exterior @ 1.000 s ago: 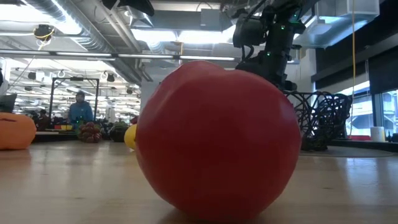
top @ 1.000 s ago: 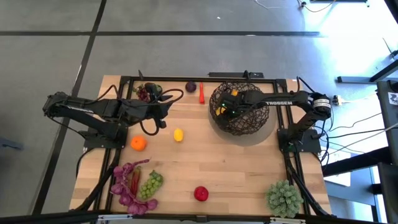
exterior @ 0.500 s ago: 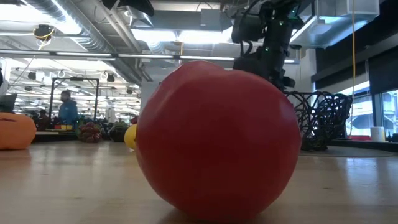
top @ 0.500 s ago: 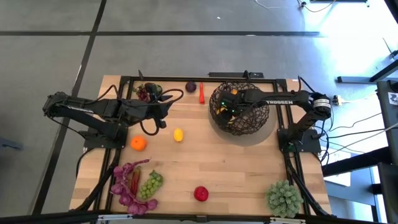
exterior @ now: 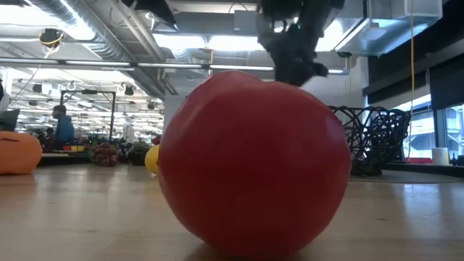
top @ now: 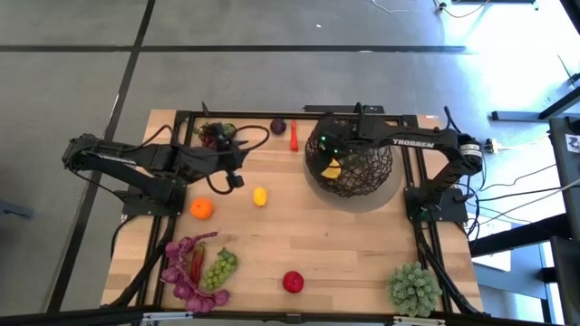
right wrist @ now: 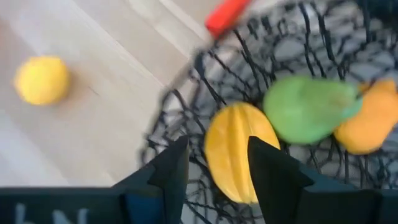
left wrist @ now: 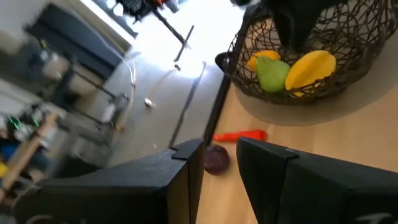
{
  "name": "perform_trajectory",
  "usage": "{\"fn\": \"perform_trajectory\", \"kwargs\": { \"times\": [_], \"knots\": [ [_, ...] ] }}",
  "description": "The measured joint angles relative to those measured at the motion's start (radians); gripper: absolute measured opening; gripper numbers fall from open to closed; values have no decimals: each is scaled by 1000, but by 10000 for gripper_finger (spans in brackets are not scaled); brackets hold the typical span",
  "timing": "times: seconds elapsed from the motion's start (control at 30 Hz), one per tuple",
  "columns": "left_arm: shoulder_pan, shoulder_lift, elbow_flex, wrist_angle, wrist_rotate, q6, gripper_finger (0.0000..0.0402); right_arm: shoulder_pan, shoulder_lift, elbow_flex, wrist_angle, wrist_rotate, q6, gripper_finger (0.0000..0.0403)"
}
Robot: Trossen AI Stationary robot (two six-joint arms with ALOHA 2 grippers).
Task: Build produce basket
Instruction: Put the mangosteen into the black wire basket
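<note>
Hovering over the basket (top: 350, 163) at the bench's far right, the right gripper (right wrist: 214, 163) has its fingers parted and empty; a yellow fruit (right wrist: 239, 149) lies just below, its long axis running away from the fingers, beside a green pear (right wrist: 308, 107). The left gripper (left wrist: 217, 165) waits mid-bench, fingers apart with nothing between them. The lemon (top: 260, 196) and orange (top: 201, 208) lie nearer the left arm. The low view is mostly blocked by the red apple (exterior: 254, 161); the wrist views best show the basket's contents.
</note>
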State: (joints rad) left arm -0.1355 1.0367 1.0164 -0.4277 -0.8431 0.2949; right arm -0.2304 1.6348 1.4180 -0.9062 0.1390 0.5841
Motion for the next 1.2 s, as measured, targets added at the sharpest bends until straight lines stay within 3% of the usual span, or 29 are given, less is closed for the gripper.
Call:
{"fn": "perform_trajectory", "kwargs": {
  "times": [0.1, 0.3, 0.63, 0.9, 1.2],
  "knots": [
    [15, 0, 0, -96, 19, -123, 88, 12, 0, 76, -9, -1, -42, 156],
    [56, 0, 0, -273, 159, -413, 88, 58, 0, 193, 1, -2, -140, 156],
    [92, 0, 0, -529, 407, -900, 88, 159, 0, 229, 66, -39, -173, 156],
    [91, 0, 0, -628, 641, -994, 88, 219, 0, 229, 200, -151, -253, 156],
    [94, 0, 0, -644, 679, -1051, 88, 240, 0, 229, 315, -219, -248, 156]
  ]
}}
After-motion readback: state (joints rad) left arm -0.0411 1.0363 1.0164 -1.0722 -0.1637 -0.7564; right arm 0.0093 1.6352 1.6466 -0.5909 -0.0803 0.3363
